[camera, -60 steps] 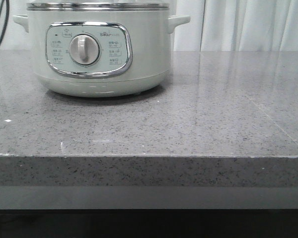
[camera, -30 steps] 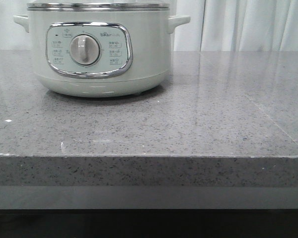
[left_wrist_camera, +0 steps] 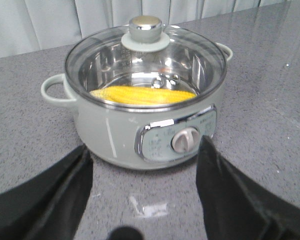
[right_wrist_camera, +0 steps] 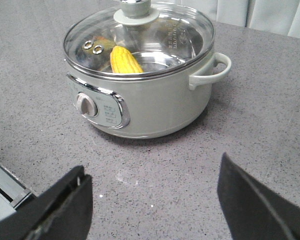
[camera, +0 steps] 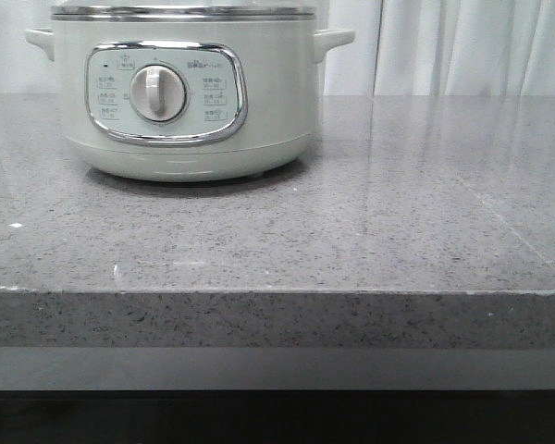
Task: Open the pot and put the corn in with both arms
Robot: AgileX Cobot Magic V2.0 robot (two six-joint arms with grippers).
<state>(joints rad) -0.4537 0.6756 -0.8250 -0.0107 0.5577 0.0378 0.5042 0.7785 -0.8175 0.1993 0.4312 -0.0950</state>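
- Corn cob [left_wrist_camera: 142, 94] lying flat on the steel floor inside the electric cooker [left_wrist_camera: 145, 107], seen through the glass lid [left_wrist_camera: 146, 60] (lid seated on the rim, knob [left_wrist_camera: 145, 27] upright at centre)
- Same story from the right wrist view: cooker [right_wrist_camera: 145, 90] closed under its lid [right_wrist_camera: 140, 37], cob [right_wrist_camera: 125, 60] inside
- Cooker [camera: 183, 92] sitting toward the left of the grey stone countertop [camera: 370, 231] in the front view, dial facing the camera, no arm anywhere in that shot
- Looks like the closing stage, judging by cob in and lid on; nothing left but to keep clear
- To do that well: back both arms away level and slow, well off the side handles and the knob, no brushing the pot on the way
- Left gripper [left_wrist_camera: 145, 185] part open, dark fingers [left_wrist_camera: 65, 190] either side of the view, grasping nothing, hanging short of the cooker's front panel
- Right gripper [right_wrist_camera: 152, 200] released and wide, fingers [right_wrist_camera: 250, 200] apart, empty, touching nothing, cooker well ahead of it
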